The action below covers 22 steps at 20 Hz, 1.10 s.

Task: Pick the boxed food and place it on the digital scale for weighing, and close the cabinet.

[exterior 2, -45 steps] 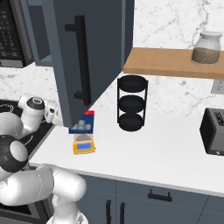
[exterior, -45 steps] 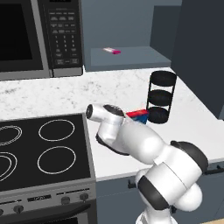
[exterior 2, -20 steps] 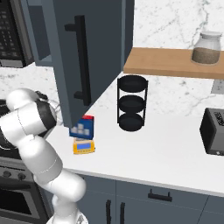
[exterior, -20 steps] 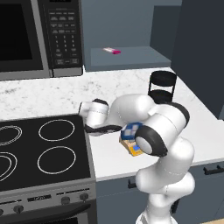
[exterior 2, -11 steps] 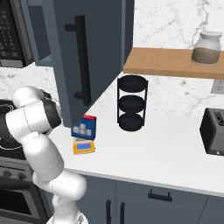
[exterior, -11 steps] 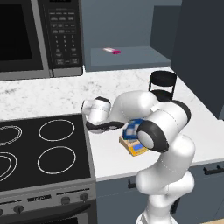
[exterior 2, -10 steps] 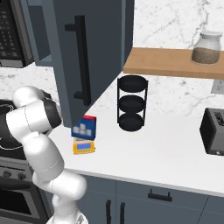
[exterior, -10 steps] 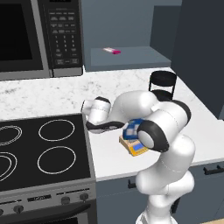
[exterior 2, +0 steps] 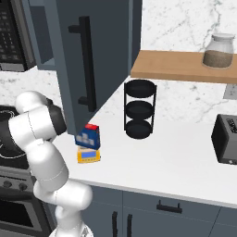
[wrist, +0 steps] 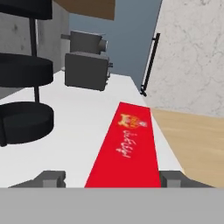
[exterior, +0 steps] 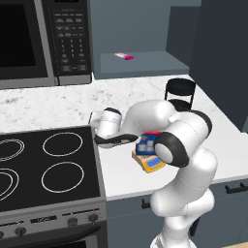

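A white robot arm bends low over a white marble tabletop in a rendered kitchen. The boxed food, a small blue box with a red top band and pale squares on its front, stands upright on the digital scale, an orange-yellow scale with a blue display near the tabletop's front edge, just right of the black stove.

In the hand view the pincer looks along the box's red top, which lies between its two dark fingertips; a small gap shows on the left side only, so the jaws appear open around the box and not pressing it.

The cabinet, a dark slate-blue wall cabinet with a long black bar handle, has its door swung open above the scale. A black three-tier round rack stands just right of the box. A microwave hangs over the stove, and a tiny pink flat item lies on the open cabinet's shelf. A toaster sits far right, below a wooden shelf holding a glass jar.
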{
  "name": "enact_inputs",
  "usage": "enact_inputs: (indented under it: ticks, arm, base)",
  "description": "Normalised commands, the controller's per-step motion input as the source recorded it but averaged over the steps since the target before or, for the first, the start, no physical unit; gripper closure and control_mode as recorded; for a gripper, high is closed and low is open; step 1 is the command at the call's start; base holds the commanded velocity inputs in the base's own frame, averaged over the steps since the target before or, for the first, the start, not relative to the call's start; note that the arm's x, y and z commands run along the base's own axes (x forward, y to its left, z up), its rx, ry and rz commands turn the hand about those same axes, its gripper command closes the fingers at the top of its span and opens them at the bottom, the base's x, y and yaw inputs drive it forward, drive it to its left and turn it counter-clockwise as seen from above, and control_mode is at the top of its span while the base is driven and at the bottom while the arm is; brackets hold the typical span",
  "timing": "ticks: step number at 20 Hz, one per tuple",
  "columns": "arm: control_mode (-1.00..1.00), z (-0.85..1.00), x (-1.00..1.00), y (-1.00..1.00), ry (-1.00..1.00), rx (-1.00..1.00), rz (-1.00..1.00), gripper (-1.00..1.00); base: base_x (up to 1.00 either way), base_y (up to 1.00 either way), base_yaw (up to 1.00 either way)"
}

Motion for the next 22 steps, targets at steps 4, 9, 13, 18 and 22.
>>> enact_inputs:
  ticks: [4, 9, 13, 18, 22]
  arm:
    - [-1.00, 0.00, 0.00, 0.08, -0.01, 0.00, 0.00, -1.00]
    - [-1.00, 0.00, 0.00, 0.00, -0.01, 0.00, 0.00, -1.00]
    - [-1.00, 0.00, 0.03, 0.25, -0.10, -0.01, 0.00, -1.00]
    - [-1.00, 0.00, 0.00, 0.54, -0.21, -0.04, 0.00, -1.00]
    - [-1.00, 0.26, -0.46, 0.46, -0.22, -0.01, 0.00, -1.00]
  base:
    - [0.00, 0.00, 0.00]
    - [0.00, 0.00, 0.00]
    - [0.00, 0.00, 0.00]
    - [0.00, 0.00, 0.00]
    - [0.00, 0.00, 0.00]
